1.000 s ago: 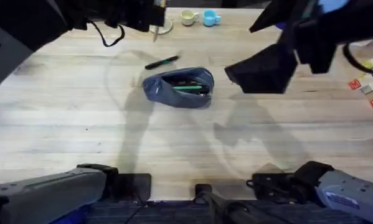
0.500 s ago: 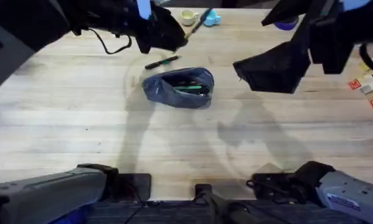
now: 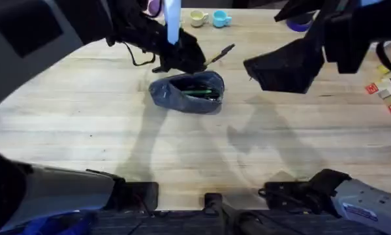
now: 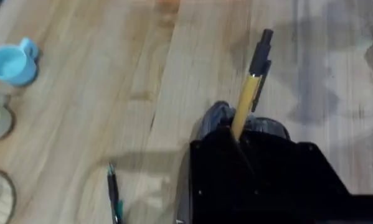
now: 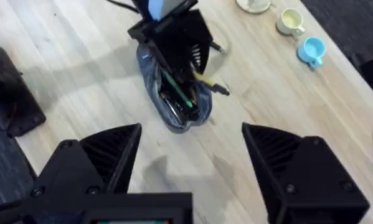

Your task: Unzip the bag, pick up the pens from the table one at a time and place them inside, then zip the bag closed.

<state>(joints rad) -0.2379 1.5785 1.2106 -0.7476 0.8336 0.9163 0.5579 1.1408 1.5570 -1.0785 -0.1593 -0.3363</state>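
Left gripper point(image 3: 194, 60) clamped on yellow pen point(image 4: 251, 87) just above unzipped bag point(image 3: 187, 92), green pens inside, black pen point(image 4: 114, 198) seemingly loose on table point(image 3: 84, 117), right gripper point(image 5: 192, 155) spread open, hovering apart.

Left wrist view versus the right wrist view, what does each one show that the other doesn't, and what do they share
The left wrist view alone shows the green end of the black pen lying on the table, and the dark clip end of the yellow pen close up.

The right wrist view alone shows the bag unzipped, with green pens lying inside, and the right gripper with its jaws wide apart, holding nothing.

Both show the yellow pen clamped in the left gripper, the wooden table, the blue cup and the pale yellow cup.
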